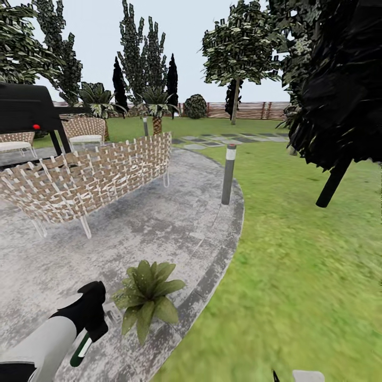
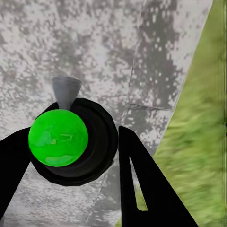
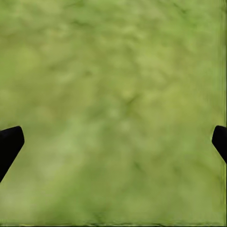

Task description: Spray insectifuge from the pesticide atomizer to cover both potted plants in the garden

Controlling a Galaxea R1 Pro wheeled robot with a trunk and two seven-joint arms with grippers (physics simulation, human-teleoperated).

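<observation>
My left gripper (image 1: 93,324) is shut on the pesticide atomizer (image 1: 81,347), a dark green bottle with a white label, held low over the stone patio. In the left wrist view the atomizer (image 2: 58,137) shows end-on, with a bright green round top, a black body and a grey cone nozzle, between the two black fingers (image 2: 142,189). One potted plant (image 1: 147,298), a rosette of broad green leaves, stands just right of that gripper near the patio's curved edge; its pot is hidden by the leaves. My right gripper (image 3: 113,137) is open over bare grass.
A wicker sofa (image 1: 90,180) stands on the grey round patio (image 1: 159,223), with wicker chairs behind it. A grey bollard lamp (image 1: 228,175) rises at the patio's rim. A dark leaning tree (image 1: 339,90) overhangs the lawn (image 1: 297,254) on the right. A wooden fence (image 1: 249,110) closes the back.
</observation>
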